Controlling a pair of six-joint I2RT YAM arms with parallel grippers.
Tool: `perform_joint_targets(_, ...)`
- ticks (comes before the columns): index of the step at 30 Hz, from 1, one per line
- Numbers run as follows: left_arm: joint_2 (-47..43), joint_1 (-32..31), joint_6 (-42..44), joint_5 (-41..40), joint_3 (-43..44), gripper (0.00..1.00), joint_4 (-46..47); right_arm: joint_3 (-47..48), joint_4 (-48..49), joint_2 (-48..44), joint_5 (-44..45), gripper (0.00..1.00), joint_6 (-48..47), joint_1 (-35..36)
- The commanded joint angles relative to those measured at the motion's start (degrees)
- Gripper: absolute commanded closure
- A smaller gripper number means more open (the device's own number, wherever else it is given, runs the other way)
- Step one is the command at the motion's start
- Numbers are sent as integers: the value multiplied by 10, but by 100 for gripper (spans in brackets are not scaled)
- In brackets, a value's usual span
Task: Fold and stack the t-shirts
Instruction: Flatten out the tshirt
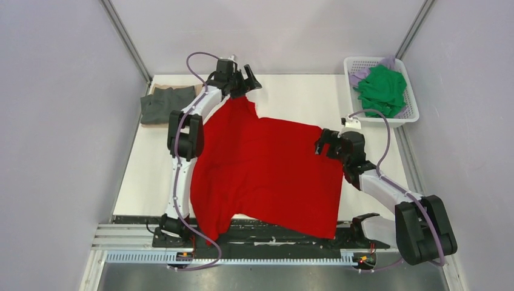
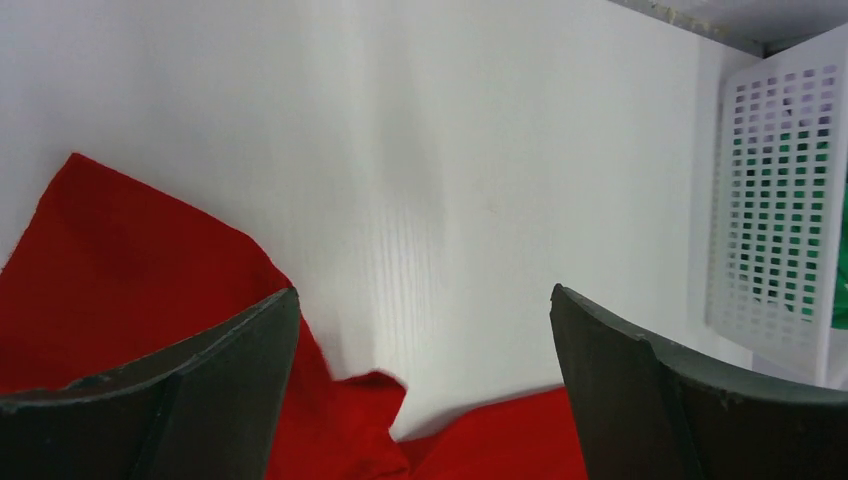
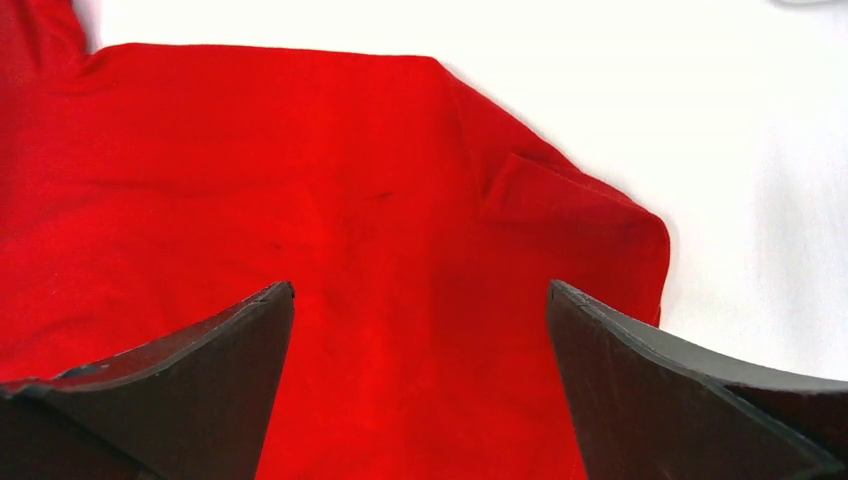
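Fingers (image 2: 200,390) stand wide apart on both our grippers, holding nothing. At far left lies a folded dark grey cloth t-shirt (image 1: 159,106). Our left gripper (image 1: 245,82) hovers at the far corner of the bright red cloth t-shirt (image 1: 267,167), which sprawls across the white tabletop (image 1: 291,97). Our right gripper (image 1: 322,145) hangs over its right corner. We judge it light and limp, prone to sag and wrinkle, so we would pinch corners or hem. A crumpled green t-shirt (image 1: 382,90) fills the white plastic lattice basket (image 1: 412,114).
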Motion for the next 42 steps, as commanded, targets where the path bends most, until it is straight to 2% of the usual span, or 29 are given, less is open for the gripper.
perform_joint_targets(1,-24,3,-3,34,22,0,-11,-6,31,-24,-21,2,-16,1)
perform_joint_targets(5,-136,3,26,-27,-97,0,-12,-2,38,-15,-45,2,-18,2)
perform_joint_targets(10,-291,-4,35,-112,-303,0,7,29,31,45,-78,2,-23,3)
perform_joint_targets(14,-358,-4,21,-144,-422,0,19,70,33,116,-82,2,-27,3)
perform_joint_targets(17,-378,-4,13,-149,-489,0,37,101,41,166,-20,2,-22,1)
perform_joint_targets(22,-371,-4,13,-150,-518,0,33,182,40,243,57,2,-27,-22)
perform_joint_targets(26,-366,-1,15,-160,-515,0,15,266,-8,315,40,2,-15,-54)
perform_joint_targets(29,-372,-1,15,-168,-517,0,9,289,-10,315,29,2,-20,-56)
perform_joint_targets(37,-367,-1,9,-162,-542,0,13,234,-24,226,-82,2,-43,-24)
perform_joint_targets(42,-366,0,13,-167,-555,0,13,226,-48,241,-87,2,-53,42)
